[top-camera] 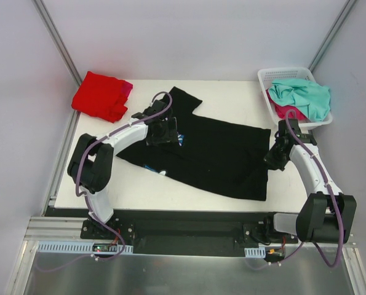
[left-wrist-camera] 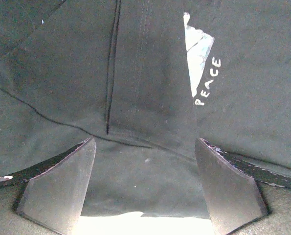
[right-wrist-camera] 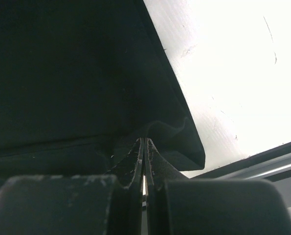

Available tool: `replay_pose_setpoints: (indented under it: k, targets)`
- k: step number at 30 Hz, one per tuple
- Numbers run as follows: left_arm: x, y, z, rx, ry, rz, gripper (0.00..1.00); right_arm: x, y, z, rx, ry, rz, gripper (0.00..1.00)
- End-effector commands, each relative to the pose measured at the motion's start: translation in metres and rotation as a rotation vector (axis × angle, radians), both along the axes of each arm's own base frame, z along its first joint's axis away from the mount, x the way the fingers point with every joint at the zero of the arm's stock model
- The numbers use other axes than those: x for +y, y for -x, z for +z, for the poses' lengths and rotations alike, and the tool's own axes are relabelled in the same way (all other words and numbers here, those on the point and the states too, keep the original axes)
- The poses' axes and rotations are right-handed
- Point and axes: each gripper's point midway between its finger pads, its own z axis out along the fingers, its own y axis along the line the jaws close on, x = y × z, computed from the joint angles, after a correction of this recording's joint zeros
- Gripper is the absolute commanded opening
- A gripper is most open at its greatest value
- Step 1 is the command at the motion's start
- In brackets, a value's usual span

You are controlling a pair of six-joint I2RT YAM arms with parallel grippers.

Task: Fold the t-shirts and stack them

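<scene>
The large black t-shirt [top-camera: 213,153] lies spread across the middle of the table. My left gripper [top-camera: 165,132] hovers over its upper left part with jaws open and empty. In the left wrist view [left-wrist-camera: 145,142] the black cloth [left-wrist-camera: 150,88] with a white "PEACE" print [left-wrist-camera: 208,81] lies between the fingers. My right gripper [top-camera: 274,158] is at the shirt's right edge. In the right wrist view [right-wrist-camera: 145,139] it is shut on a bunched fold of the black cloth [right-wrist-camera: 77,73]. A red t-shirt [top-camera: 99,95] lies folded at the far left with pink [top-camera: 127,88] showing under it.
A white lattice basket [top-camera: 275,74] at the far right corner holds a teal-mint shirt [top-camera: 302,95] and a magenta one [top-camera: 287,112]. The white table [right-wrist-camera: 233,73] shows right of the black shirt, with its front edge and a metal rail just beyond.
</scene>
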Motion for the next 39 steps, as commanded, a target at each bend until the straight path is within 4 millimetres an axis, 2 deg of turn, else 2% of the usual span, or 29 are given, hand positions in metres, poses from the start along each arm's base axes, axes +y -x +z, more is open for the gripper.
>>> replay_pose_setpoints:
  k: [1, 6, 11, 15, 21, 26, 29, 30, 33, 39]
  targets:
    - [-0.014, -0.021, 0.011, -0.064, 0.046, -0.017, 0.8, 0.001, -0.005, 0.004, -0.024, -0.011, 0.011, 0.01]
    - [-0.016, -0.026, 0.002, -0.053, 0.047, -0.007, 0.77, 0.001, -0.004, 0.004, -0.02, -0.009, 0.019, 0.01]
    - [-0.011, -0.018, -0.004, -0.019, 0.035, 0.018, 0.76, 0.0, -0.004, 0.003, -0.015, -0.003, 0.02, 0.01]
    - [0.01, -0.006, -0.011, 0.019, -0.05, 0.063, 0.77, 0.001, -0.004, 0.002, -0.019, -0.012, 0.021, 0.01]
    - [0.02, -0.004, -0.01, 0.019, -0.081, 0.089, 0.75, 0.001, -0.004, 0.003, -0.02, -0.01, 0.022, 0.01]
    - [0.018, -0.006, -0.017, 0.036, -0.081, 0.091, 0.62, 0.001, -0.004, 0.005, -0.023, -0.011, 0.024, 0.01]
    - [0.016, -0.007, -0.02, 0.044, -0.079, 0.094, 0.47, 0.001, -0.004, 0.006, -0.025, -0.01, 0.025, 0.01]
    - [0.016, -0.007, -0.021, 0.045, -0.08, 0.093, 0.45, 0.001, -0.004, 0.007, -0.028, -0.009, 0.027, 0.01]
    - [0.016, -0.008, -0.022, 0.045, -0.08, 0.095, 0.5, 0.001, -0.004, 0.009, -0.032, -0.009, 0.028, 0.01]
    - [0.017, -0.006, -0.029, 0.053, -0.081, 0.106, 0.5, 0.002, -0.005, 0.013, -0.04, -0.015, 0.032, 0.01]
